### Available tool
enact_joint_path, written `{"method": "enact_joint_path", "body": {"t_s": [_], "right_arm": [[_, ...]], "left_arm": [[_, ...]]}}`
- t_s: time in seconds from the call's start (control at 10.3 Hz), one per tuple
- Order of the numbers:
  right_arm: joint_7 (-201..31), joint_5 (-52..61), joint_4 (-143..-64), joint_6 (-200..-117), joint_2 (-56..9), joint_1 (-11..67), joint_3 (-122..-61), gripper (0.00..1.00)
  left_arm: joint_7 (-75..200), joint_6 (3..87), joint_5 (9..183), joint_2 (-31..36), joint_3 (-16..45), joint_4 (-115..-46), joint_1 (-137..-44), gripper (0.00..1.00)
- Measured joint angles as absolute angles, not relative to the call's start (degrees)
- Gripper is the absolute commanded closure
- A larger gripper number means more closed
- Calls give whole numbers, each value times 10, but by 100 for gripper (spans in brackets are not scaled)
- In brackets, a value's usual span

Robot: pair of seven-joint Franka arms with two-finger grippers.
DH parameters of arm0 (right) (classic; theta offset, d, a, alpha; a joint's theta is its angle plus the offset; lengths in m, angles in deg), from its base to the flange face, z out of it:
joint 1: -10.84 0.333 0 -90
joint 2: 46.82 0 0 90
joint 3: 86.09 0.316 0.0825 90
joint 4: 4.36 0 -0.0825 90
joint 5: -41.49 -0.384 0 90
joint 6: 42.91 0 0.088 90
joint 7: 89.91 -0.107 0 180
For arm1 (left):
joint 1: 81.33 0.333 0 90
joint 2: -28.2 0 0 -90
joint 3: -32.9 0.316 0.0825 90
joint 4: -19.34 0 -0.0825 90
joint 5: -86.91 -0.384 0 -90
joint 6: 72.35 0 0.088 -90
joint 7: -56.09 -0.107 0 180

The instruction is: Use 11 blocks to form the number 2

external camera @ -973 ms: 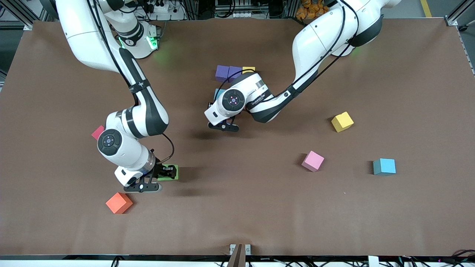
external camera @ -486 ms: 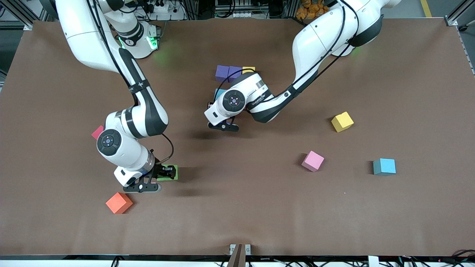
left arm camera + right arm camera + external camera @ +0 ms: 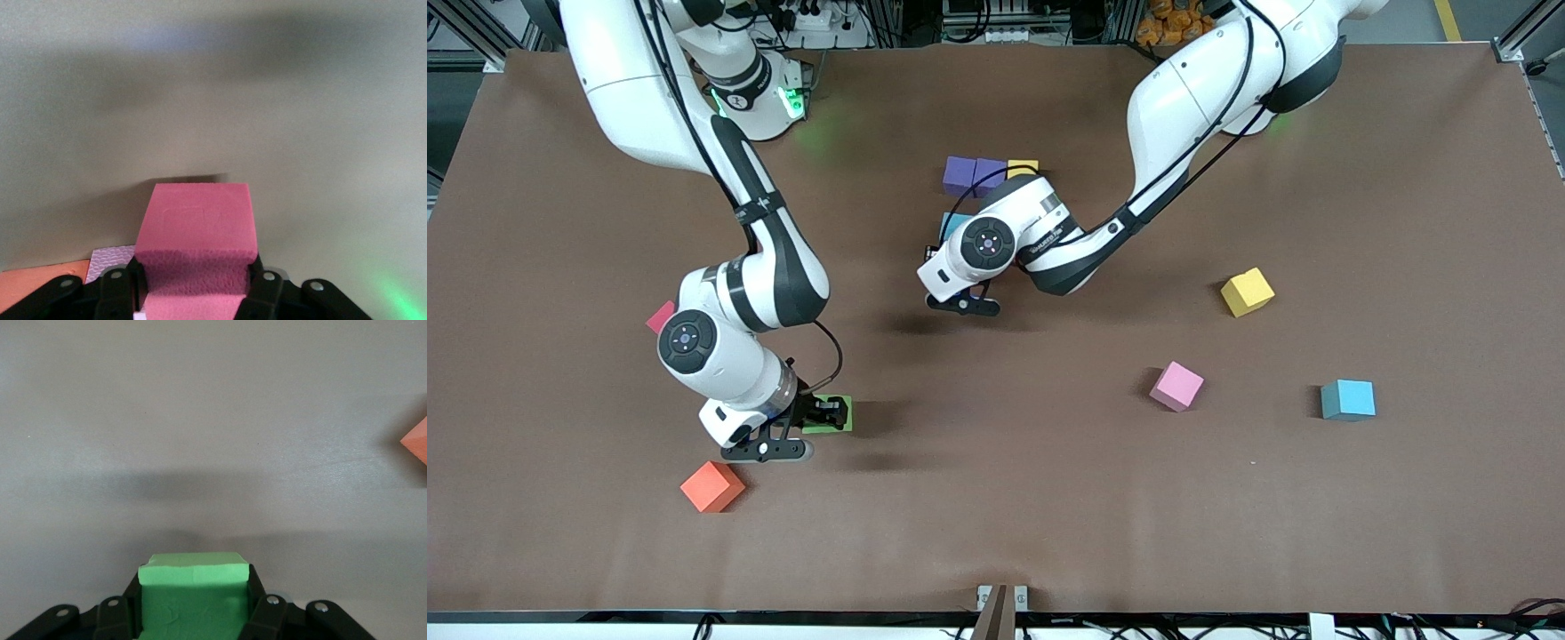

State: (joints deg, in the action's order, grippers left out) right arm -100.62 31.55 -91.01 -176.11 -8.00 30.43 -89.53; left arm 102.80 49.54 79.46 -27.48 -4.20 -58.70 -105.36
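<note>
Blocks lie scattered on the table (image 3: 1405,222). Right gripper (image 3: 195,603) clamps the green block (image 3: 193,593) at the right arm's end, near an orange block (image 3: 711,486). Left gripper (image 3: 197,283) grips a pink block (image 3: 199,230) mid-table, just beside the started row: two purple blocks (image 3: 974,174) and a yellow one (image 3: 1024,166) (partly hidden by the arm). Loose toward the left arm's end: a yellow block (image 3: 1247,292), another pink block (image 3: 1176,386), a light blue block (image 3: 1347,399).
</note>
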Motion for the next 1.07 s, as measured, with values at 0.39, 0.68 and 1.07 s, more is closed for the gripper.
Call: {"method": "enact_joint_path", "body": {"t_s": [0.39, 0.68, 1.07], "right_arm": [[-1006, 315, -910, -1761, -80, 304, -895, 66], [-1006, 315, -910, -1761, -80, 303, -896, 66], [-1006, 315, -910, -1761, -80, 302, -896, 66]], "left_arm": [[1028, 496, 795, -276, -42, -587, -1054, 91], [1028, 501, 795, -281, -41, -585, -1054, 60], [979, 509, 795, -287, -38, -578, -1054, 0]]}}
